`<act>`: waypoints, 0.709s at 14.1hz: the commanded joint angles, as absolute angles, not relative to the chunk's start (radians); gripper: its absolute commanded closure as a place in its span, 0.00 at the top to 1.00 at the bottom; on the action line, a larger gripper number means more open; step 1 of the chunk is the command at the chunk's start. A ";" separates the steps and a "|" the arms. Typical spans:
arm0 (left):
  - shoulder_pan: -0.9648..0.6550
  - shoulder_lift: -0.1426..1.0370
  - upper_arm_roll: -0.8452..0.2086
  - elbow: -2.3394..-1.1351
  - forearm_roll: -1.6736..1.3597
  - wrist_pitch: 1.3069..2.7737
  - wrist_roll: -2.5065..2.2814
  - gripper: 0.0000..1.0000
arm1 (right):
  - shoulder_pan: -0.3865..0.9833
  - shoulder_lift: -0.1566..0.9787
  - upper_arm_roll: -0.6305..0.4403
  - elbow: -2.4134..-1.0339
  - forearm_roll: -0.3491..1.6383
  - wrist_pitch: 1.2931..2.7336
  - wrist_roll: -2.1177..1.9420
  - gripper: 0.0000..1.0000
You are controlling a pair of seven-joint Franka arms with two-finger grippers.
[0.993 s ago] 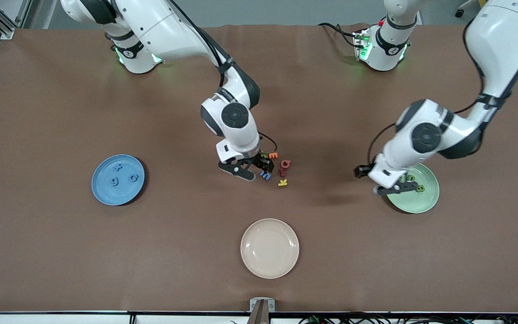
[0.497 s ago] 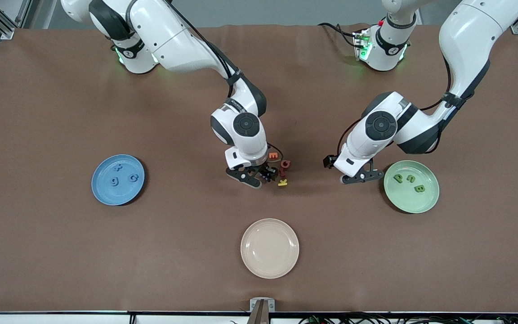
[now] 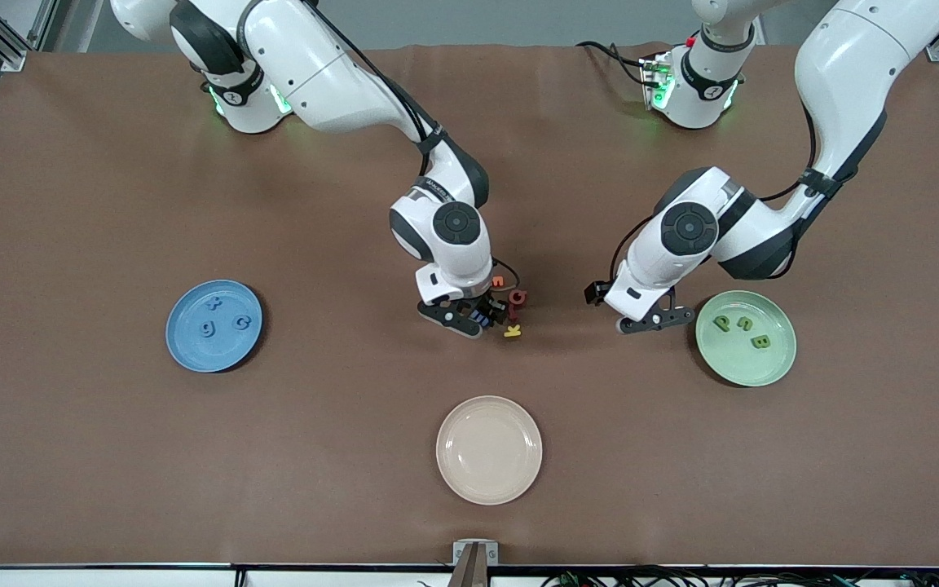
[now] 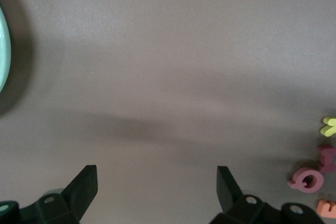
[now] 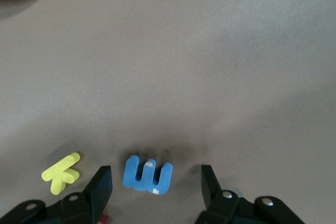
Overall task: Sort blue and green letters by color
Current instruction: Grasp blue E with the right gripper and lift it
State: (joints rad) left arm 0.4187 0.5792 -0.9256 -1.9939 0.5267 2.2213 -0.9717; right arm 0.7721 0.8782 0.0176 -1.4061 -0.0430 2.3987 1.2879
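A blue E [image 5: 148,175] lies flat on the brown table between the fingers [image 5: 102,187] of my open right gripper [image 5: 155,177], which is low over it; it also shows in the front view [image 3: 480,316] under the right gripper [image 3: 476,316]. Three blue letters [image 3: 223,319] lie on the blue plate [image 3: 184,350]. Three green letters [image 3: 740,328] lie on the pale green plate [image 3: 742,367]. My left gripper [image 3: 650,323] is open and empty [image 4: 156,179] over bare table beside the green plate [image 4: 4,40]. A fourth green letter is hidden.
A yellow K [image 5: 61,172], a red Q [image 3: 518,297] and an orange letter [image 3: 499,282] lie close around the blue E. The yellow K [image 3: 512,331] is nearest the front camera. An empty beige plate [image 3: 489,449] sits near the table's front edge.
The left gripper moved off the green plate toward the table's middle, then stopped. The right gripper shifted a little toward the left arm's end and now straddles the blue E.
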 commanded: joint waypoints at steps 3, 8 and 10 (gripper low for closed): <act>0.405 0.584 -0.928 -1.982 0.535 2.215 -1.029 1.00 | 0.790 0.910 0.008 -1.368 -0.060 2.384 1.345 0.69; 0.405 0.592 -0.928 -1.980 0.528 2.218 -1.057 1.00 | 0.801 0.946 0.008 -1.322 -0.060 2.382 1.376 0.61; 0.405 0.595 -0.928 -1.980 0.528 2.221 -1.060 1.00 | 0.801 0.953 0.008 -1.318 -0.060 2.382 1.376 0.56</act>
State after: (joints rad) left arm 0.4099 0.5819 -0.9257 -1.9925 0.5266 2.2219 -1.0411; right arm 0.7842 0.9036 0.0158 -1.3732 -0.0444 2.3796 1.3416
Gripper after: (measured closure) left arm 0.000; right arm 0.401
